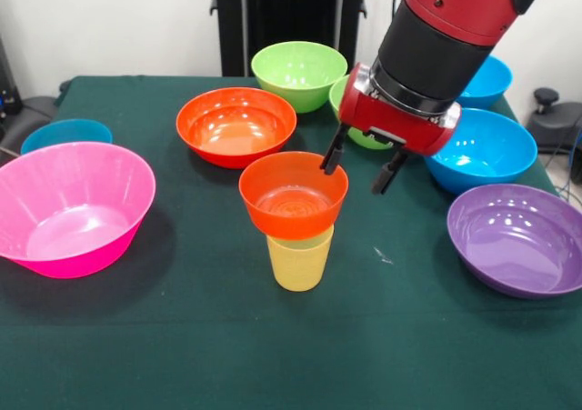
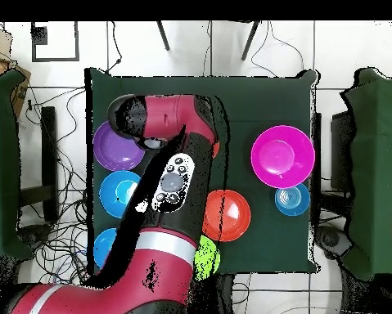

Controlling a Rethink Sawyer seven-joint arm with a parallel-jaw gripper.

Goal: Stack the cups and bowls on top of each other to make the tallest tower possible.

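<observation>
The gripper point(image 1: 361, 166) hangs with jaws open and empty, one finger point(image 1: 333, 155) just at the rim of the small orange bowl point(image 1: 293, 195). That bowl sits upright atop the pale-yellow tumbler point(image 1: 300, 259), mid-tabletop point(image 1: 182, 355). The pink bowl point(image 1: 71, 208) stands apart.

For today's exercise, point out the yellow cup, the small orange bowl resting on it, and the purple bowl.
yellow cup point(image 1: 300, 263), front view, on its side wall.
small orange bowl point(image 1: 293, 199), front view, on its inner floor.
purple bowl point(image 1: 515, 239), front view, on its inside surface.
</observation>
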